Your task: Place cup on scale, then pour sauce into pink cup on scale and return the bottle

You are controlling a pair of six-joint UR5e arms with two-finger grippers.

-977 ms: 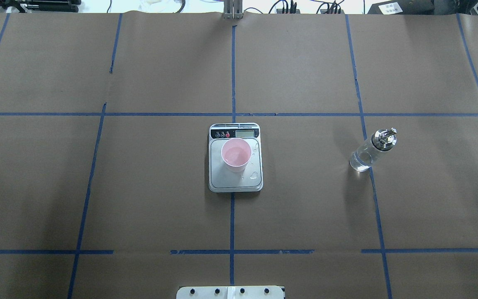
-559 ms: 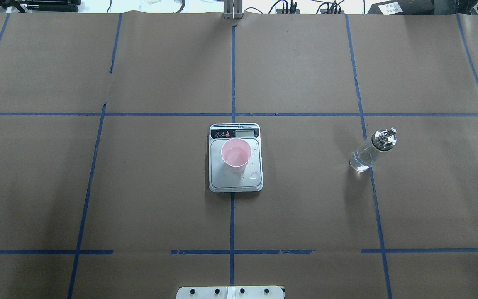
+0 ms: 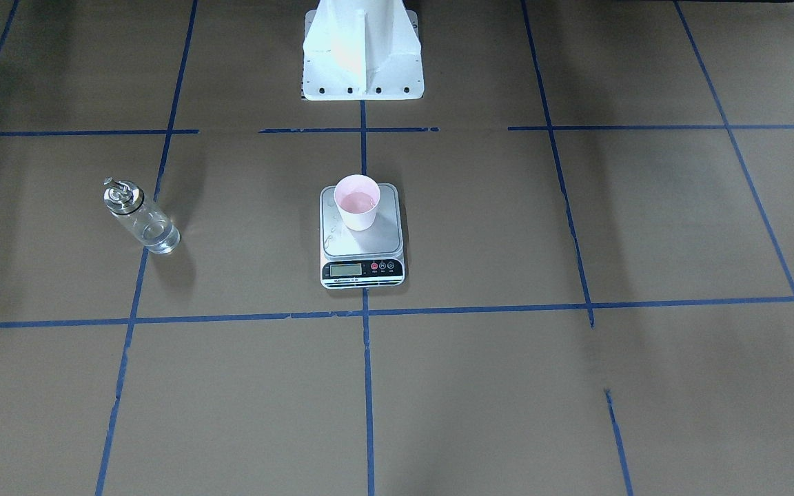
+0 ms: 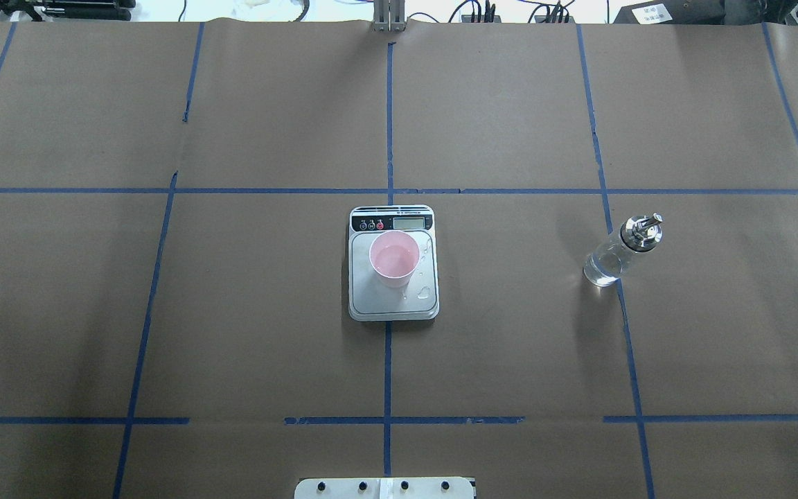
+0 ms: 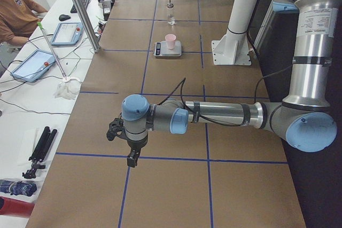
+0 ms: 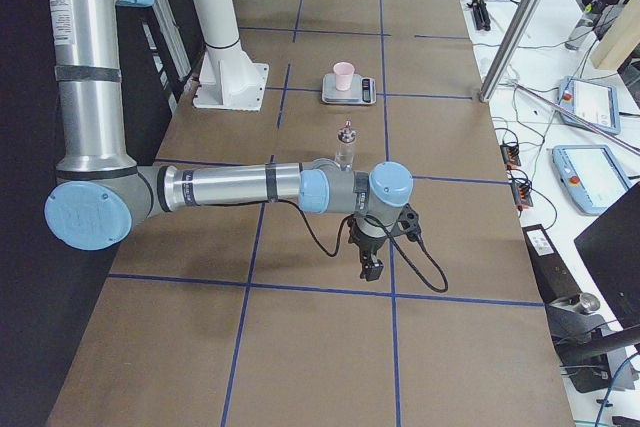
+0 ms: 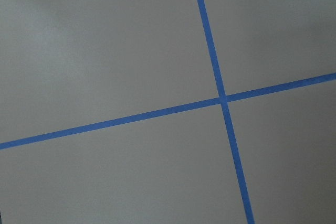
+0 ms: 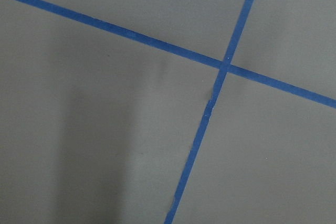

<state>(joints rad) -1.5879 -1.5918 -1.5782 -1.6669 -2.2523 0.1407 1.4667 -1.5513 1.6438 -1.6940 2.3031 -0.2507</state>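
The pink cup (image 4: 394,258) stands upright on the silver scale (image 4: 399,306) at the table's middle, with clear liquid in it; it also shows in the front view (image 3: 357,201). Small drops of liquid lie on the platform to the cup's right. The clear glass bottle (image 4: 617,255) with its metal spout stands upright on the paper to the scale's right, free of any gripper. My left gripper (image 5: 131,158) and right gripper (image 6: 372,269) hang over bare paper at the table's two ends, far from the scale. I cannot tell if they are open or shut.
The white robot pedestal (image 3: 362,48) stands on the near side of the scale. Blue tape lines grid the brown paper. Beyond the table's far edge are metal posts (image 5: 80,9), tablets (image 5: 32,63), cables, and a seated person (image 5: 16,14).
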